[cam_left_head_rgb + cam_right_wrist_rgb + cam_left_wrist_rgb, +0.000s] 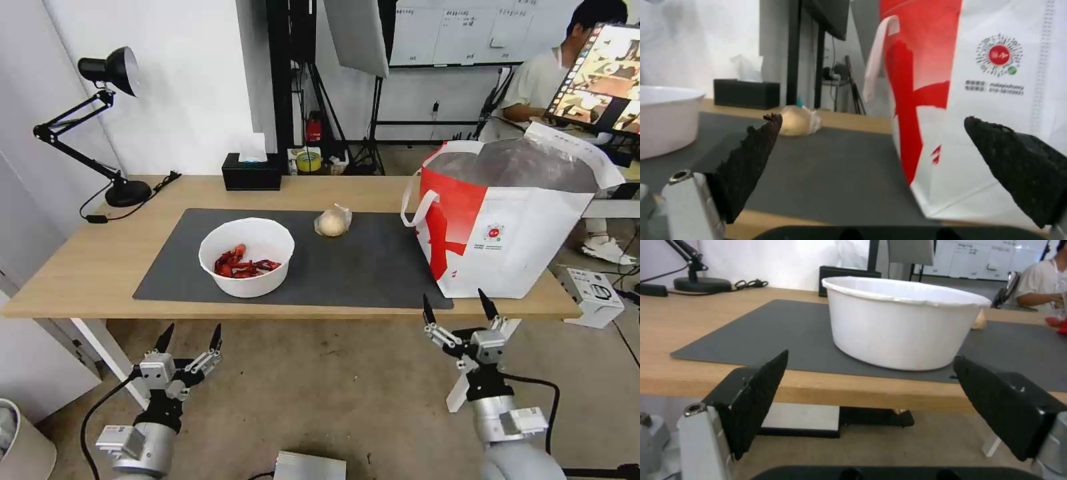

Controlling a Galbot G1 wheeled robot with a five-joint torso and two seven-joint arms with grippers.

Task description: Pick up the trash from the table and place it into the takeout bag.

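The tabletop (80, 267) is long, light wood on white legs, and a dark grey mat (373, 267) covers its middle from the near edge most of the way back. At the right end the takeout bag (533, 233) stands upright on the right edge of the mat and the bare wood beside it — boxy, white and red, its mouth open to show silver foil lining, a white loop handle (415, 203) hanging off its left side and a small round red logo on its near face. On the left part of the mat, close to the near edge, sits the white round bowl (247, 257) with red crayfish shells (241, 265) in its bottom. Farther back, between bowl and bag and touching neither, lies the small clear bag with a beige lump (332, 222). At the far edge of the tabletop stand a black desk lamp (100, 127), far left, and a black tissue box (251, 172) behind the mat. Both arms hang below the near edge, in front of the table: the left gripper (190, 339) is under the bowl's side, its jaws spread wide and empty, and the right gripper (459, 307) is just before the bag's near corner — jaws likewise parted, holding nothing.
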